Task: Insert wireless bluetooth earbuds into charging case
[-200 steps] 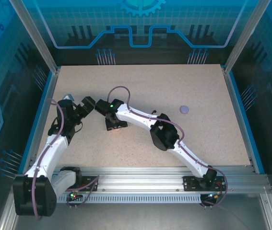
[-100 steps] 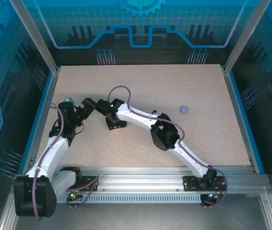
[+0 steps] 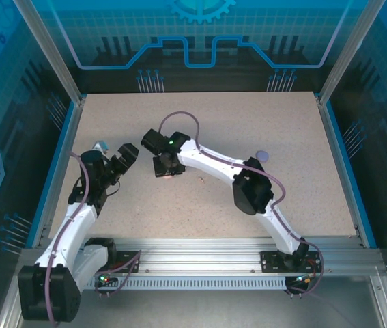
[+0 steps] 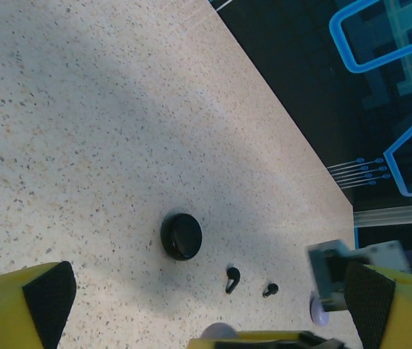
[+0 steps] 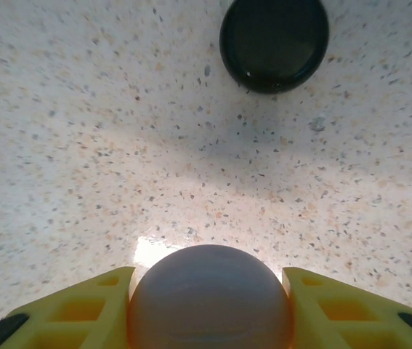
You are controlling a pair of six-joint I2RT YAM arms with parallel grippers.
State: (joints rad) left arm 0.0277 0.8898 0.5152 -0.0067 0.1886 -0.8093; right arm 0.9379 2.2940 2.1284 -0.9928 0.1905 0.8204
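My right gripper (image 5: 209, 294) is shut on a pale round charging case (image 5: 209, 299), its yellow fingers (image 5: 82, 305) pressed against both sides well above the table. Ahead of it lies a closed black round case (image 5: 274, 42). From above, the right gripper (image 3: 166, 168) sits left of the table's centre with a pinkish glimpse of the case (image 3: 170, 175) under it. My left gripper (image 3: 123, 156) stands open beside it. In the left wrist view the open left gripper (image 4: 209, 294) looks down on the black case (image 4: 182, 236) and two black earbuds (image 4: 232, 279) (image 4: 269, 290) lying loose on the table.
A closed lilac round case (image 3: 263, 156) lies on the right half of the speckled table (image 3: 248, 123). Blue rails edge the table left and right. A lilac rounded piece (image 4: 317, 310) shows near the left gripper's right finger.
The right jaws have narrowed onto the pale case, and the right arm has shifted a little farther from the near edge with it. The left gripper has drawn back slightly.
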